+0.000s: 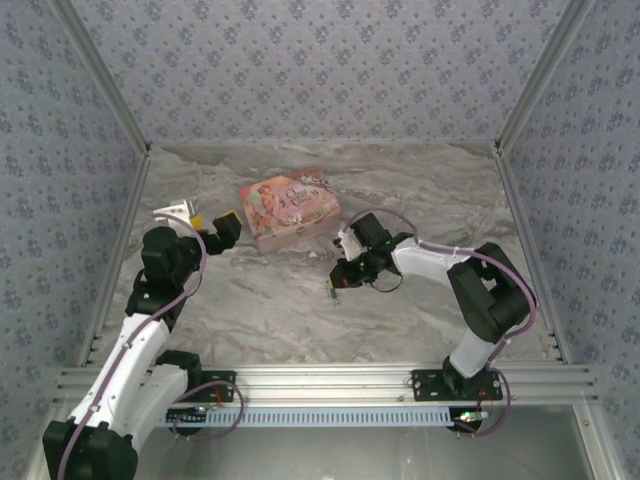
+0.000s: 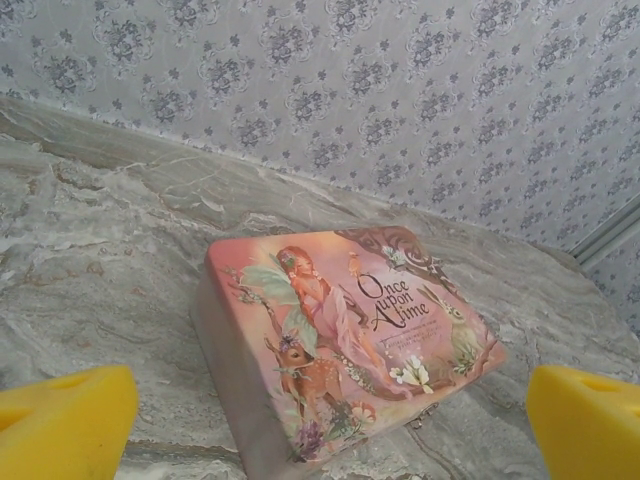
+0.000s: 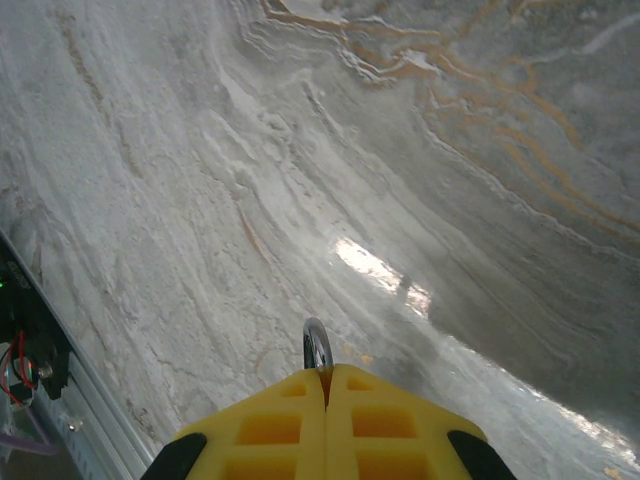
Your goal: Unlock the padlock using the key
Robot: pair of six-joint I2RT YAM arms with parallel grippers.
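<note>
Marble counter, patterned walls. Pink box sits mid-back. Left tool gapes wide just beside it, holding nothing. Right tool is clamped on the padlock, whose loop pokes out, low over bare counter and apart from the box.

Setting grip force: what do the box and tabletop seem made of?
Box: maybe tin or coated card; printed picture, slight sheen, rounded edges. Tabletop: polished marble or marble-look laminate; grey veins, bright glare.
</note>
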